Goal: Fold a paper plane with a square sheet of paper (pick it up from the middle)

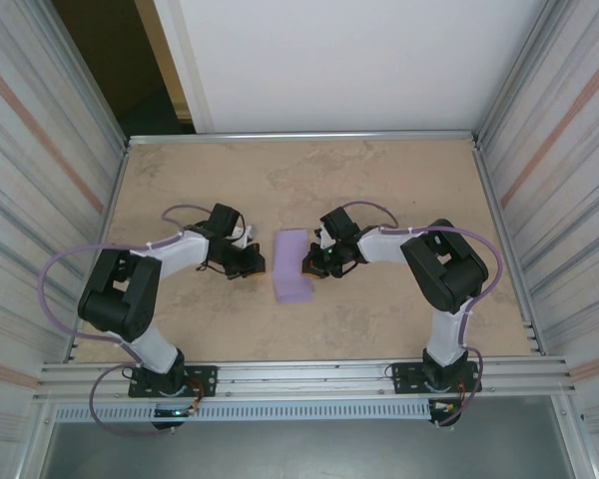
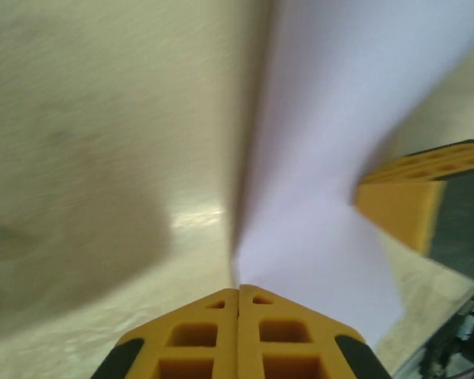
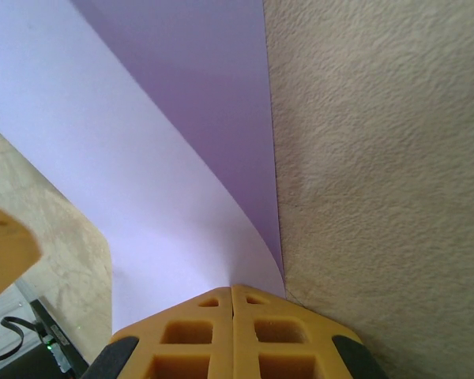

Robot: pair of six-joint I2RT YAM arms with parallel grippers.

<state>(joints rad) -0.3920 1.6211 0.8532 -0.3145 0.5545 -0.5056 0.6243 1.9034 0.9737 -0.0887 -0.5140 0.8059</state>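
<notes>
Tan surface bears the square sheet of paper, its curled edge clamped for folding in right gripper jaws, left gripper jaws together.

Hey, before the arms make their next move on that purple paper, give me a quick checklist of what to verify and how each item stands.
1. Is the left hand shut: ok.
2. Is the right hand shut: ok.
3. Does the square sheet of paper lie between both hands: ok.
4. Is the sheet flat: not ok, it curls over in the right wrist view.
5. Is the right hand pinching the sheet's edge: cannot tell.
6. Is the left hand touching the sheet: cannot tell.
</notes>
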